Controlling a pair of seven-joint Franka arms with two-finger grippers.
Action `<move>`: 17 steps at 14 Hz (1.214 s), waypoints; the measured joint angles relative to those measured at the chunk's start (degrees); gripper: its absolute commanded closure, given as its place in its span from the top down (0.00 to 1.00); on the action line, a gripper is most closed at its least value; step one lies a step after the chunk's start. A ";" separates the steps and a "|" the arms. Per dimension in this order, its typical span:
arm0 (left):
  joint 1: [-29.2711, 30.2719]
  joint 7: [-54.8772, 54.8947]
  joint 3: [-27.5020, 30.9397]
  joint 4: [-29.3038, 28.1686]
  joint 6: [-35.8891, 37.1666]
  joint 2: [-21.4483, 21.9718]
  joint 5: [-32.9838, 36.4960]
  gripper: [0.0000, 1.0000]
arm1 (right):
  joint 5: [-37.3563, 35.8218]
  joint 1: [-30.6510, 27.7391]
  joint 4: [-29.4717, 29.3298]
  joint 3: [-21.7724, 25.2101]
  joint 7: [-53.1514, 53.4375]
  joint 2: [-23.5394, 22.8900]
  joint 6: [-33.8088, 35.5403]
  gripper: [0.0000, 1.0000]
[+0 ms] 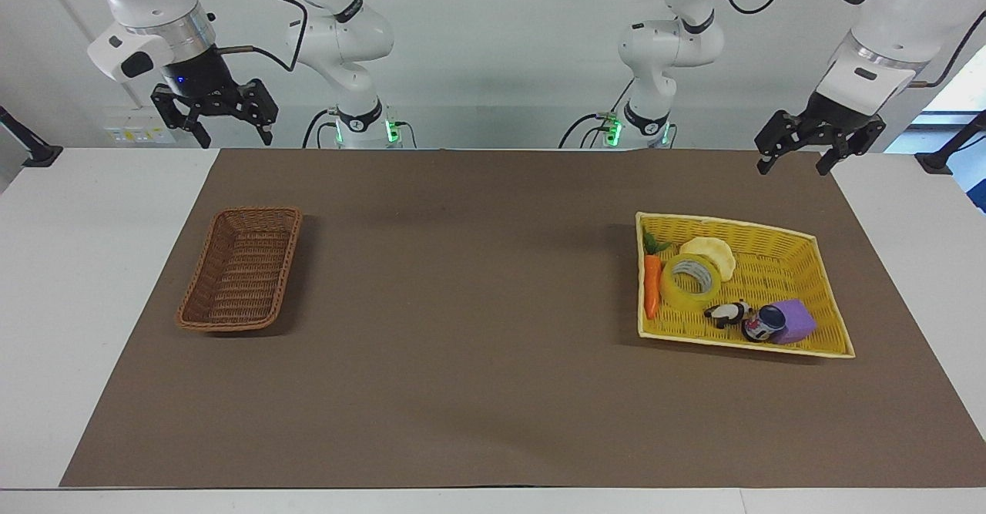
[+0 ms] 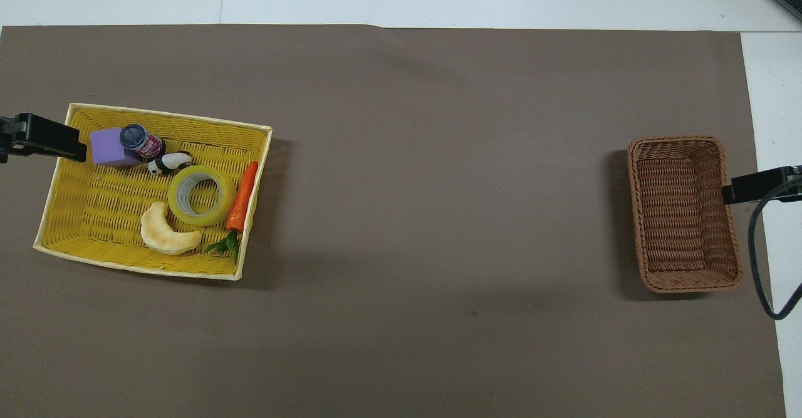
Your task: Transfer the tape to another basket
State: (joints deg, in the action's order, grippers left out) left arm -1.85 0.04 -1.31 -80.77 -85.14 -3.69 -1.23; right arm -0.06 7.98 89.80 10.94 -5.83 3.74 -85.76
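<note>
The tape (image 1: pixel 691 281) (image 2: pixel 200 195), a yellow ring with a grey-white core, lies flat in the bright-yellow basket (image 1: pixel 770 230) (image 2: pixel 169 118) toward the left arm's end of the table. The dark-brown wicker basket (image 1: pixel 241 267) (image 2: pixel 683 211) stands empty toward the right arm's end. My left gripper (image 1: pixel 794 166) (image 2: pixel 44 139) hangs open and empty in the air beside the yellow basket's outer end. My right gripper (image 1: pixel 236 141) (image 2: pixel 758 186) hangs open and empty in the air by the brown basket's outer side.
In the yellow basket with the tape lie an orange carrot (image 1: pixel 652 287) (image 2: pixel 243 187), a pale crescent toy (image 1: pixel 712 254) (image 2: pixel 166 237), a purple block (image 1: pixel 797 321) (image 2: pixel 108 147), a small can (image 1: pixel 762 323) (image 2: pixel 141 141) and a panda toy (image 1: pixel 728 314) (image 2: pixel 168 163). A brown mat (image 1: pixel 462 306) covers the table.
</note>
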 measured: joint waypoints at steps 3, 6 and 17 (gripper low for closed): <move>0.04 0.10 0.10 -0.02 0.09 0.00 0.00 1.00 | 0.00 0.00 0.00 0.00 0.00 0.00 0.00 1.00; 0.09 0.10 0.14 -0.22 0.40 0.00 0.00 1.00 | 0.00 0.00 0.00 0.00 0.00 0.00 0.00 1.00; 0.09 0.11 0.14 -1.56 0.54 0.04 0.00 1.00 | 0.00 0.00 0.00 0.00 0.00 0.00 0.00 1.00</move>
State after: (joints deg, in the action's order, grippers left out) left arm -1.76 0.15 -1.16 -82.33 -84.61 -3.65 -1.23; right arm -0.06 7.98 89.80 10.94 -5.83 3.74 -85.75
